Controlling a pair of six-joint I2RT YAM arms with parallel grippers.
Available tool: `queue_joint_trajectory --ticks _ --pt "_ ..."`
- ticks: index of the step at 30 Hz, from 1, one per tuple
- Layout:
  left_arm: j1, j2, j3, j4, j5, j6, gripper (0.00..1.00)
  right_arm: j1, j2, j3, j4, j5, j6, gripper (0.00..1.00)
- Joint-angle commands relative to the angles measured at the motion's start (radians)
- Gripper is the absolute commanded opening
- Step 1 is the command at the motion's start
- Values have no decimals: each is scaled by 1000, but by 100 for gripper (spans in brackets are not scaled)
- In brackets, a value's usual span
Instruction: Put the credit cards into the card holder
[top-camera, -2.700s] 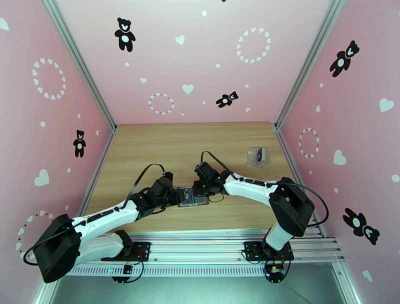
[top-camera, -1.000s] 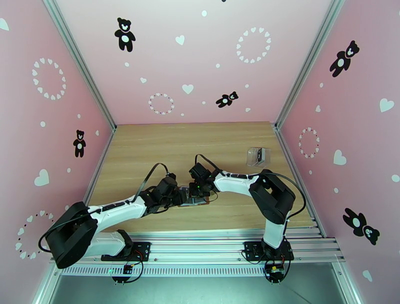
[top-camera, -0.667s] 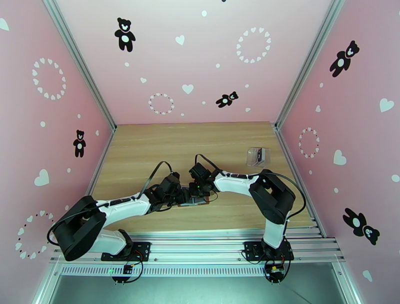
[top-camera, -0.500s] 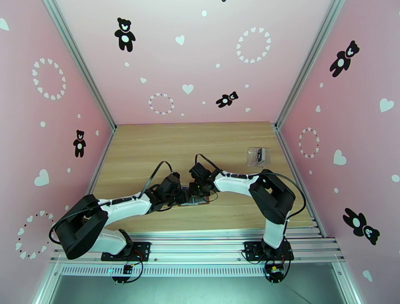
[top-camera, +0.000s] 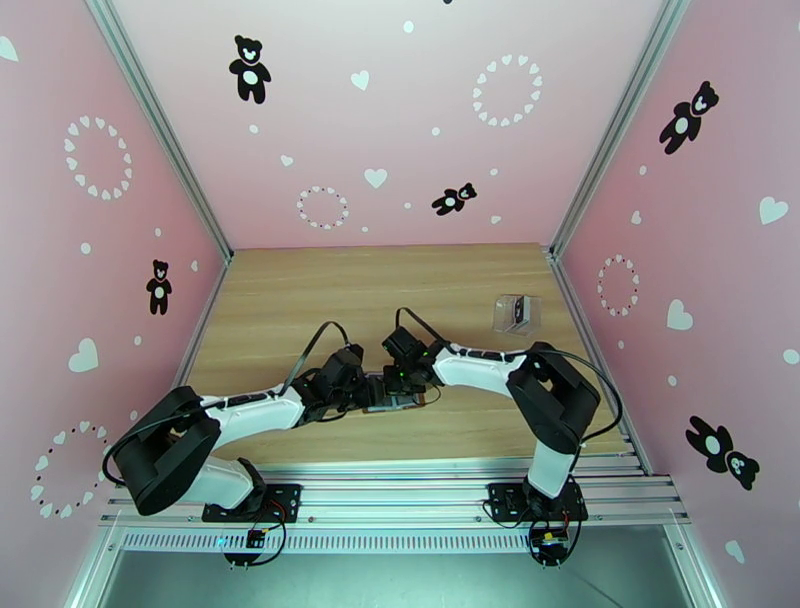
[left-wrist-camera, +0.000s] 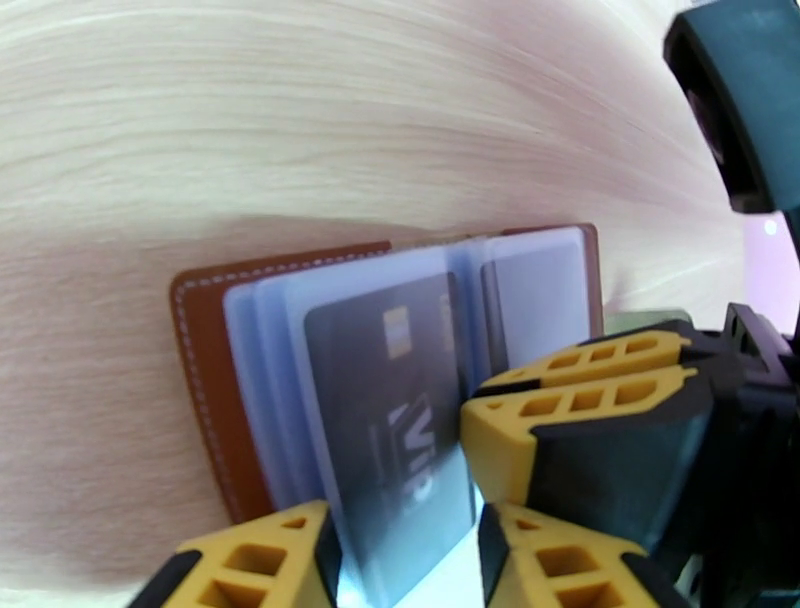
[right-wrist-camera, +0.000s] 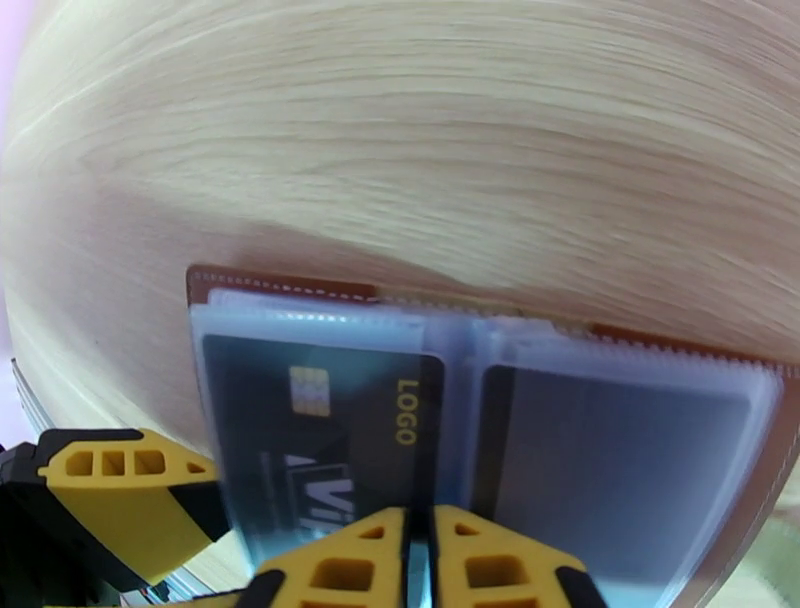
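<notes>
From above, the two arms meet over the card holder (top-camera: 398, 401). It lies open on the table (top-camera: 300, 300) near the front edge, largely covered by the left gripper (top-camera: 362, 390) and the right gripper (top-camera: 402, 378). A clear case (top-camera: 517, 313) sits well apart to the right.

The left wrist camera brings out the holder's brown cover, pale stitching and cloudy see-through sleeves. A dark card (left-wrist-camera: 390, 400) with a chip lies in one sleeve. The left gripper's fingers stand partway apart, clamped across the card's near end.

The right wrist camera adds gold lettering on that card and a second dark card (right-wrist-camera: 610, 450) in the neighbouring sleeve. The right gripper's fingers are almost together at the middle fold. Whether they pinch a sleeve I cannot tell.
</notes>
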Motion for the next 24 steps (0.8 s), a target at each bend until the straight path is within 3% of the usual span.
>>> queue_joint_trajectory --ticks 1,12,24 --pt "-15 16 45 62 46 -2 42 8 -61 -10 11 -9 2 21" --pt "-47 133 163 92 65 -2 42 -55 -200 -73 -82 93 -38 25" --pt "-110 267 349 29 66 25 42 -222 -389 -226 -164 172 -93 30"
